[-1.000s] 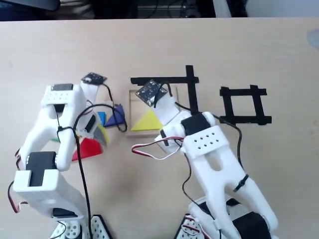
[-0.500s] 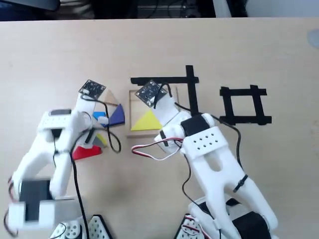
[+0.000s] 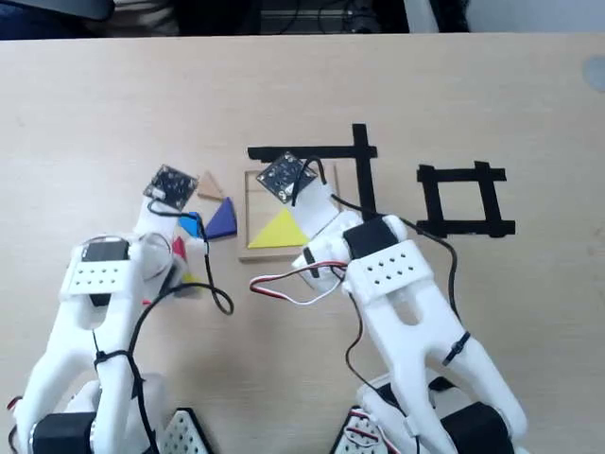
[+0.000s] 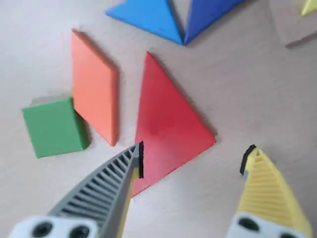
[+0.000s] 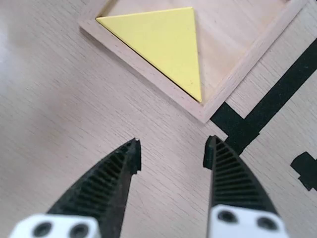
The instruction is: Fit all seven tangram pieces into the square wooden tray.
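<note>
1. The left gripper (image 4: 193,156) hangs over the large red triangular piece (image 4: 168,131) with its jaws spread and holding nothing. One tip overlaps the triangle's edge; the other stands over the bare wooden table (image 4: 257,94).
2. The right gripper (image 5: 171,148) is also spread and empty. It sits beside a corner of the square wooden tray (image 5: 247,64), which holds a large yellow triangle (image 5: 163,42).
3. The red piece lies left of the tray, beside an orange parallelogram (image 4: 94,91) and a green square block (image 4: 54,126).
4. The red piece appears flat, rigid, light and smooth, so it would likely slide if pushed. A pinch across two opposite edges near its middle looks best.
5. In the high view the left arm (image 3: 90,312) covers several loose pieces. The right arm (image 3: 406,293) hides part of the tray, and what lies there cannot be told.
</note>
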Available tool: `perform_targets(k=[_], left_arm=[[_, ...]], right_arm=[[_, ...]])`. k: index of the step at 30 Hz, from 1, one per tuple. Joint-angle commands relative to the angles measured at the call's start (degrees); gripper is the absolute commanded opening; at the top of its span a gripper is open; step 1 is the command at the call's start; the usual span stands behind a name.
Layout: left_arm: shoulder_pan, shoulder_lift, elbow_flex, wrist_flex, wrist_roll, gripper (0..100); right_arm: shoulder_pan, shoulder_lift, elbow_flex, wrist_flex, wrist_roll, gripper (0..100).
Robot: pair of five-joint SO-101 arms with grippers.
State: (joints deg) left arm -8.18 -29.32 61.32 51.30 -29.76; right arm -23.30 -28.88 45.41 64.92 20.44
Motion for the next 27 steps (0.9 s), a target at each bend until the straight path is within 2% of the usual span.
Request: perform_targets(k=[1,5,8,11,15,19,22,27], left_arm=[[0.9,-4.0,2.0,0.9,-0.1,33],[0.0,-9.5,3.1,0.2,3.4,33],[-2.0,-8.6,1.5,-3.8,4.7,34],[-2.1,-3.1,-1.0,-4.7,3.3,34],[-2.3,10.4,-7.4,-4.7,-1.9,34],[-2.4,21.9,-13.9,-3.7,-3.4,35],[-2.4,23.3,-18.2,-0.1,-3.4,35],[-2.0,23.3,-18.9,0.1,-4.2,35]], right_arm=[[-1.0,0.0,0.3,-0.8,0.4,22.6],[-1.0,-0.1,0.7,-1.1,0.5,22.6],[-1.1,-0.1,0.7,-1.1,0.5,22.6],[-1.1,-0.1,0.7,-1.1,0.5,22.6],[-1.1,-0.1,0.7,-1.1,0.5,22.6],[-1.1,-0.1,0.7,-1.1,0.5,22.6],[-1.1,0.0,0.7,-1.1,0.5,22.6],[-1.1,0.0,0.7,-1.1,0.5,22.6]])
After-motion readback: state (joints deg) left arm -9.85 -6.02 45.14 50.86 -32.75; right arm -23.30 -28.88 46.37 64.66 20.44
